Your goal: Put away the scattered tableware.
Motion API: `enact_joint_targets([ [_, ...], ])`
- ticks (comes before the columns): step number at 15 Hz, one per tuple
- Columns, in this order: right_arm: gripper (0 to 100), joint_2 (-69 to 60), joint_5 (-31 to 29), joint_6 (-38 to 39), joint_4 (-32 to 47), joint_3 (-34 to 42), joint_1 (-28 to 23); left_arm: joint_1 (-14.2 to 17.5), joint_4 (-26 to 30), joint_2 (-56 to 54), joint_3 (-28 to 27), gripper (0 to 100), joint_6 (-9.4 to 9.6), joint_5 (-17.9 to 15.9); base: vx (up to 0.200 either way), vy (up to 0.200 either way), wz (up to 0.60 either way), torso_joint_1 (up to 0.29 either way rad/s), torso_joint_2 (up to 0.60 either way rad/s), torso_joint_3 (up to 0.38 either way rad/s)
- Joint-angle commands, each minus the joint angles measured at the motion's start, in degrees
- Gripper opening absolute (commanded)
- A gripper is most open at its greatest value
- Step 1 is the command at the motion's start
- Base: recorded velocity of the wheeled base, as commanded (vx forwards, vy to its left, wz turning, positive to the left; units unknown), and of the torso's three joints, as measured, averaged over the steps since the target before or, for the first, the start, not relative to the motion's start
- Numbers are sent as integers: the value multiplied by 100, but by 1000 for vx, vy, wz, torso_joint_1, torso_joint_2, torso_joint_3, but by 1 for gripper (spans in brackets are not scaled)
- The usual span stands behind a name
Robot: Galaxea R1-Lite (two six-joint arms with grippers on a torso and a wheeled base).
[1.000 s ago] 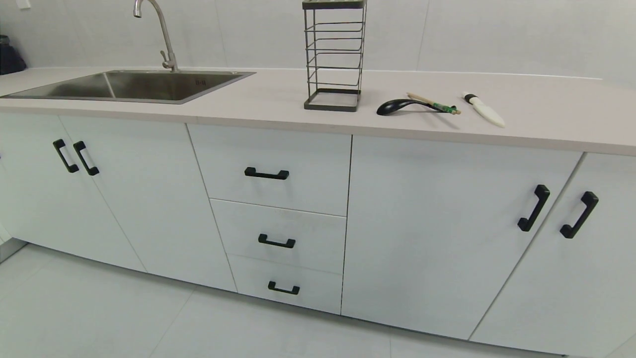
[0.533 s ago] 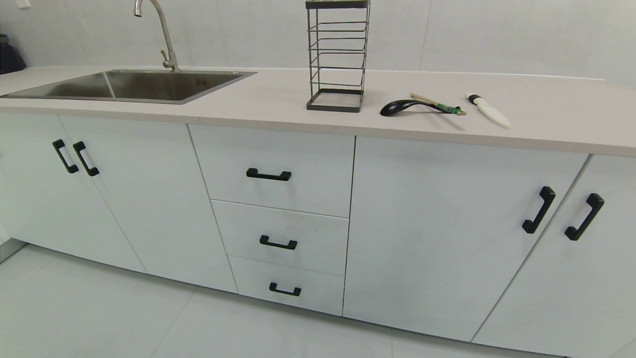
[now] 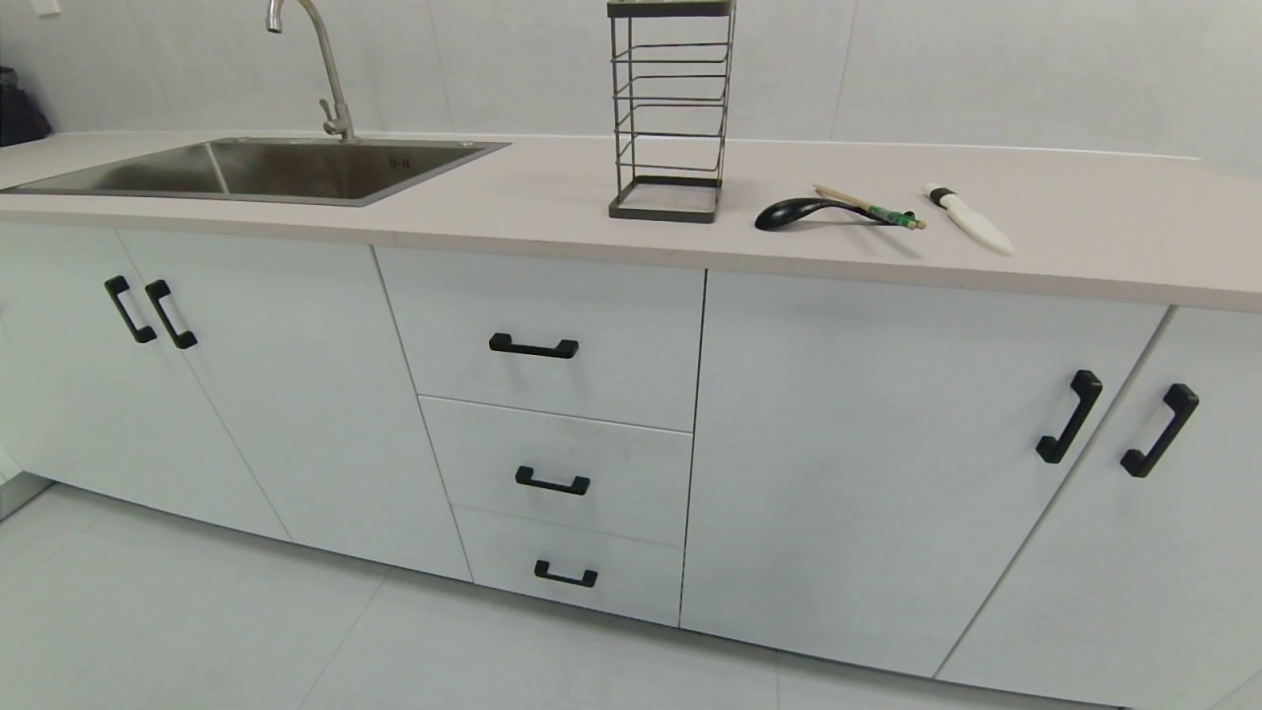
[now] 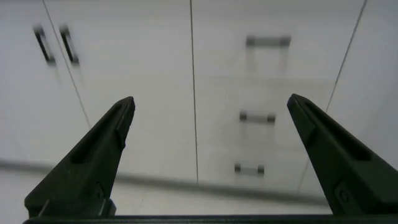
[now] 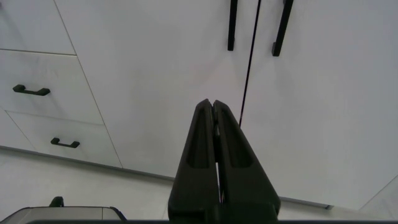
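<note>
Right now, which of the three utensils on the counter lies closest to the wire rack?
The black spoon: its bowl lies just right of the wire rack, while the chopsticks and the white knife lie farther right.

Glossy black spoon [image 3: 781, 214], wooden chopsticks [image 3: 856, 203] (green-banded), brushed-steel sink [image 3: 296, 170], matt countertop [image 3: 1085, 232].

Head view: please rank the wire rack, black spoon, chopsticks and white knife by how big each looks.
1. wire rack, clearly largest.
2. black spoon, slightly the longest of the utensils.
3. chopsticks and white knife: similar in length, the knife broader; too close to rank.
</note>
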Motion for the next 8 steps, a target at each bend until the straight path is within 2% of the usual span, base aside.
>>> enact_joint_targets([
  [1, 0, 9, 4, 0, 0, 1, 1, -101, 47, 695, -618, 100, 276, -298, 0, 0, 0, 0, 0, 0],
  [4, 0, 9, 4, 0, 0, 1, 1, -127, 460, 1661, -688, 100, 953, -1247, 0, 0, 0, 0, 0, 0],
  [6, 0, 9, 4, 0, 0, 1, 1, -215, 460, 2628, -741, 100, 1814, -1440, 0, 0, 0, 0, 0, 0],
  [7, 0, 9, 4, 0, 0, 1, 1, -312, 451, 3120, -750, 100, 2376, -1440, 0, 0, 0, 0, 0, 0],
  [8, 0, 9, 4, 0, 0, 1, 1, -408, 451, 3446, -758, 100, 2842, -1440, 0, 0, 0, 0, 0, 0],
])
